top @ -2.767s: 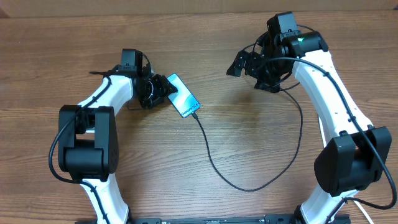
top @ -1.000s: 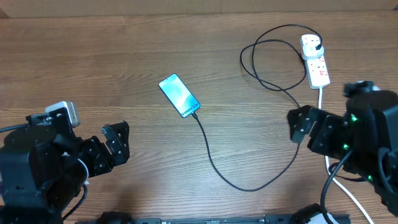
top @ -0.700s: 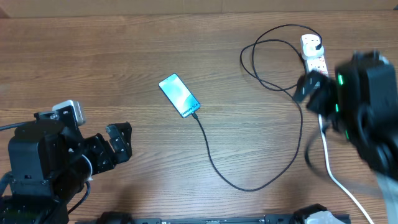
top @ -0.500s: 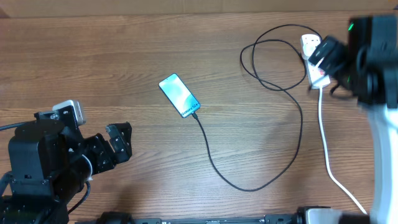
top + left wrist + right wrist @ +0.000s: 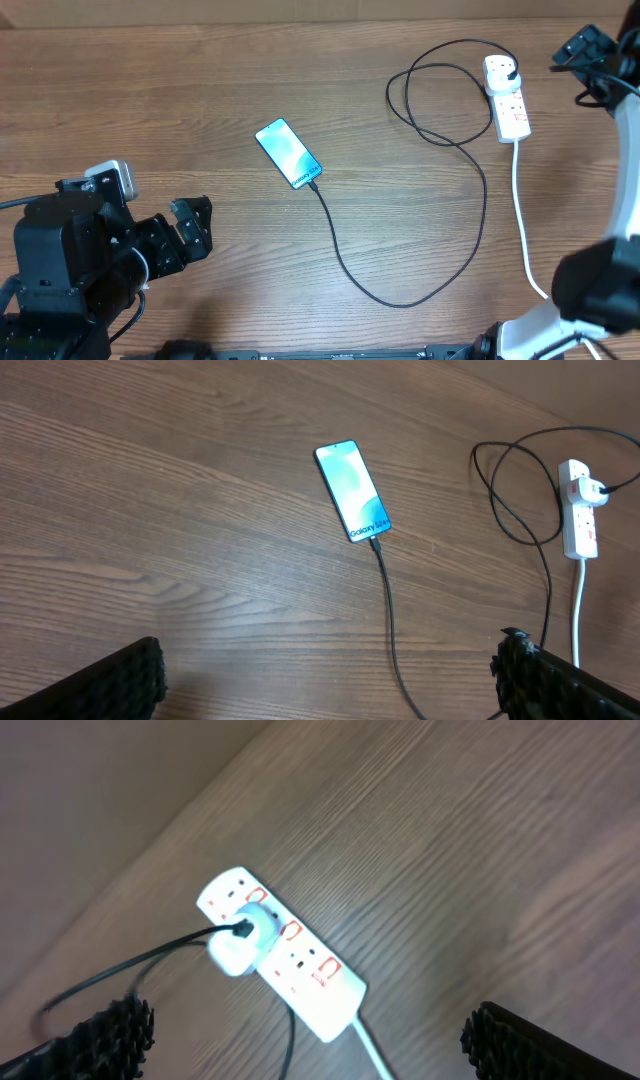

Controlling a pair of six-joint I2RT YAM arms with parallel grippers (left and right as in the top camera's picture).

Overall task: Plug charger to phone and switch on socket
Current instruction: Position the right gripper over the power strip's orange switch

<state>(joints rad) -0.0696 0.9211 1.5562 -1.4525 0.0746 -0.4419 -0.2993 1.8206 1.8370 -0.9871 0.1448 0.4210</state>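
We see the slim smartphone with the blue-teal screen (image 5: 290, 153) lying flat near the middle of the wooden counter (image 5: 150, 90). The thin black charger cable (image 5: 400, 304) meets its "Galaxy" edge, so it appears plugged in. The cable loops across to the white power strip with red switch markings (image 5: 507, 98) at the far right, where its plug head (image 5: 238, 946) sits in 1 outlet. The left end effector (image 5: 193, 232) hangs released, well apart from the phone. The right end effector (image 5: 582, 47), also released and empty, hovers near the strip, we judge in order to press a switch.
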